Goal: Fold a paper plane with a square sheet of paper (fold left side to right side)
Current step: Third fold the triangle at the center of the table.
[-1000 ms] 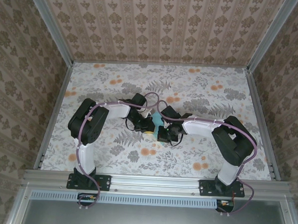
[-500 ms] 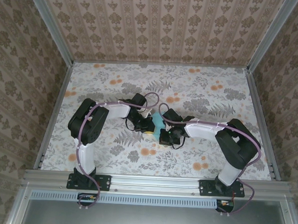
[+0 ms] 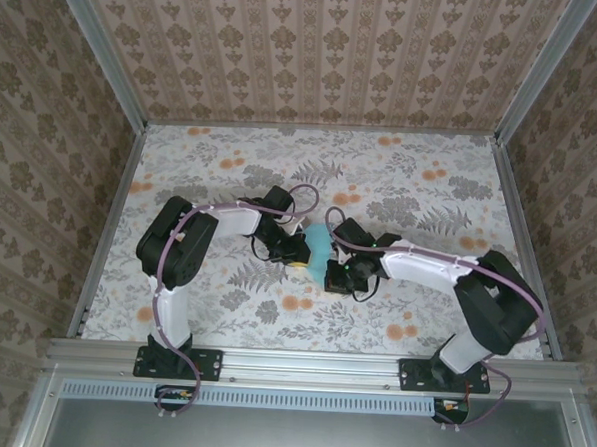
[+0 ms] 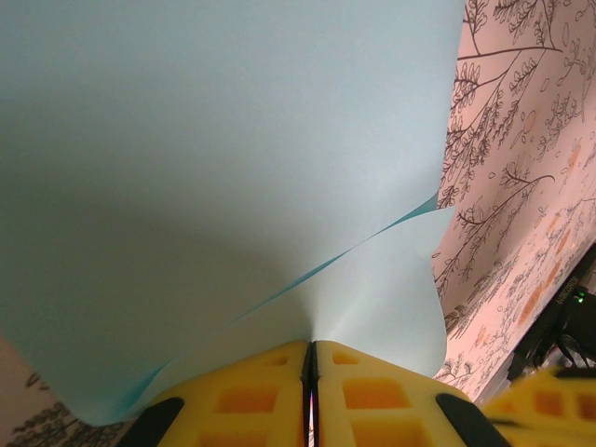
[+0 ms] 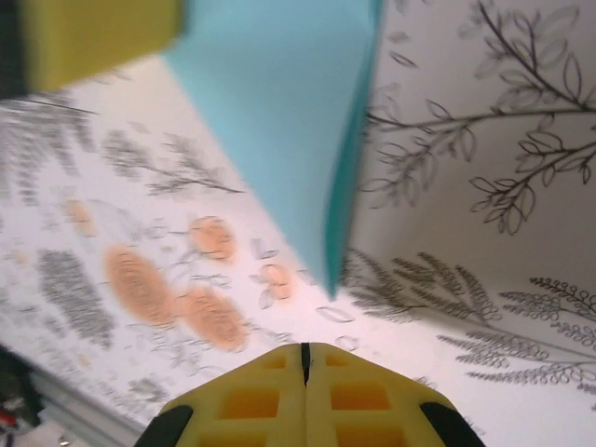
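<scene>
Since a second ago my right gripper (image 3: 334, 275) slid toward me, so up top more of the square sheet of paper (image 3: 318, 247) shows. Left wrist: left gripper (image 4: 311, 346) is pinched tight on the doubled, curling sheet. Right wrist: jaws closed on nothing, with the sheet's corner hanging just ahead. I'd say the fold's half done, with no crease pressed and no plane yet.

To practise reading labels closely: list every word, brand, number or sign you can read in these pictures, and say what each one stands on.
No text can be read anywhere.
The light-blue paper is plain, the tabletop bears only flowers and leaves, and the left end effector and right end effector carry no markings.
</scene>
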### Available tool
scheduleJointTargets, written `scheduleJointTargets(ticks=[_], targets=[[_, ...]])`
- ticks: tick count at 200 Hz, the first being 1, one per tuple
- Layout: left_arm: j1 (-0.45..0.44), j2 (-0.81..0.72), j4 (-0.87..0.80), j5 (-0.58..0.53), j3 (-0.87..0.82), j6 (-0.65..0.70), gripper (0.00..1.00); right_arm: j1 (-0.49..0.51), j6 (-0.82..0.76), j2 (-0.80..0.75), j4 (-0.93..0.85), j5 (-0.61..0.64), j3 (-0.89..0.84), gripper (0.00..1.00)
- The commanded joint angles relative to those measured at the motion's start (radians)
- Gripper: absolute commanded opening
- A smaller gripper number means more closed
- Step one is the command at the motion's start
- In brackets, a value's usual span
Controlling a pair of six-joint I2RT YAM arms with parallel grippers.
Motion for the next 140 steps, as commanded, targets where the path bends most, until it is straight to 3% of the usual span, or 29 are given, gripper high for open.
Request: scheduleJointTargets(ticks=[1,51,140], targets=[[0.001,0.036,-0.075,-0.107,-0.012,0.011,0.11,0.000,0.018,-0.026,0.032,-0.003,0.021,0.06],[0.000,0.036,-0.070,-0.105,-0.015,0.007,0.11,-0.002,0.030,0.121,0.094,0.030,0.058,0.06],[0.000,-0.027,-0.047,-0.098,-0.007,0.003,0.14,-0.017,0.037,0.206,0.050,0.033,0.018,0.05]])
